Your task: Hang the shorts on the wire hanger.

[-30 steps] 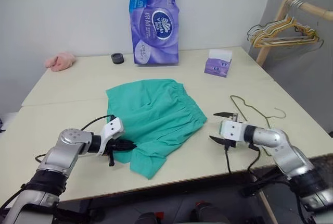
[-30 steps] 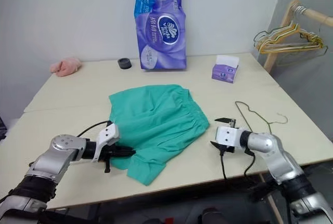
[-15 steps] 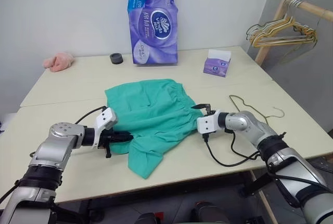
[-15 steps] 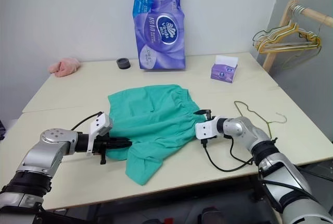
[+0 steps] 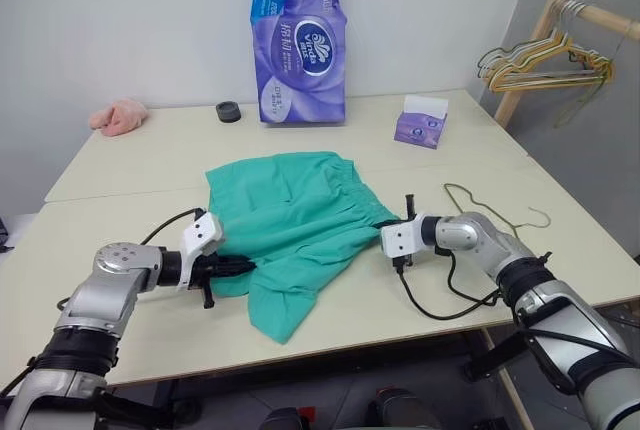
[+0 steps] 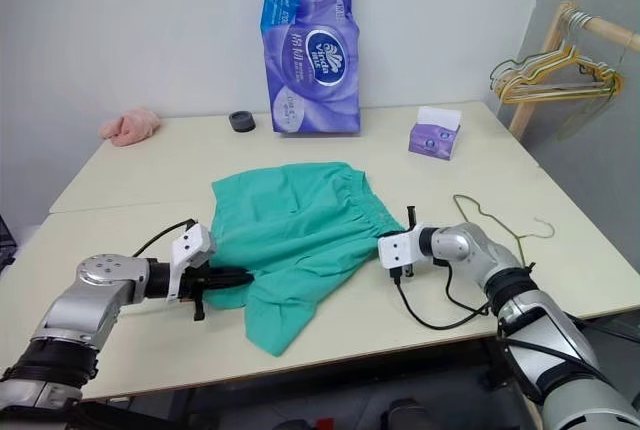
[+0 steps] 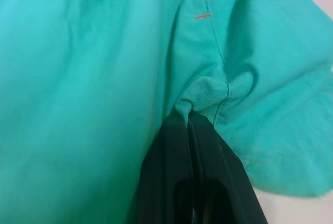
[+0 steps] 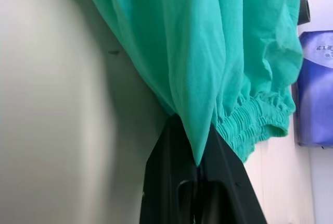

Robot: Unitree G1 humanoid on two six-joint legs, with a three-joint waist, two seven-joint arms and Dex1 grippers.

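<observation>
Behind the table (image 5: 120,165), purple tissue pack (image 5: 297,45) labelled "Vinda".

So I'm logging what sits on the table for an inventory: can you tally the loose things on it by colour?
Teal-green: 1, the shorts
Pink: 1, the small cloth
Black: 1, the small ring
Purple: 2, the tissue pack and the tissue box
Olive-grey: 1, the wire hanger
Total: 6

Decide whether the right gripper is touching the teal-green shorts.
Touching. In the right wrist view the right gripper has its fingers shut on a fold of the shorts near the waistband.
</observation>
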